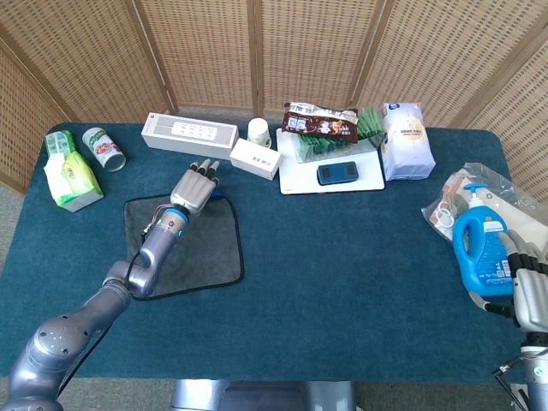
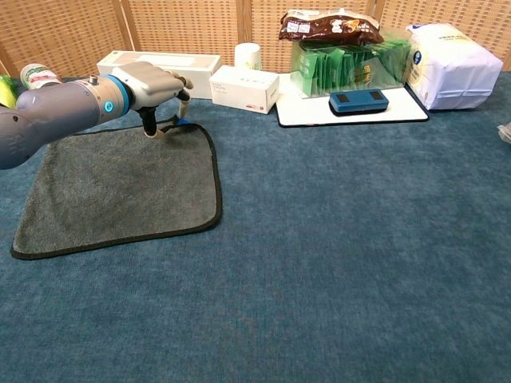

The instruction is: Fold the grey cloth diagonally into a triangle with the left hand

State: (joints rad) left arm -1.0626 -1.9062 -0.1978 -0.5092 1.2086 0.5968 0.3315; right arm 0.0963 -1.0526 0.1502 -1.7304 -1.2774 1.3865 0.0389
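The grey cloth (image 1: 184,248) (image 2: 120,187) with a black hem lies flat and unfolded on the blue table, left of centre. My left hand (image 1: 193,190) (image 2: 152,84) is over its far right corner, palm down. Its thumb and a fingertip (image 2: 180,112) close on the hem there, beside the small blue tag (image 2: 183,122), which is mostly covered. The corner is barely raised. My right hand (image 1: 531,295) shows only in the head view, at the table's near right edge, fingers apart and holding nothing, just beside a blue bottle.
Behind the cloth stand a long white box (image 1: 188,133), a small white box (image 1: 255,158) and a cup (image 1: 259,130). A tissue pack (image 1: 70,175) and a can (image 1: 104,148) sit far left. A white tray (image 1: 295,178) of goods is at the back; a blue detergent bottle (image 1: 479,248) stands right.
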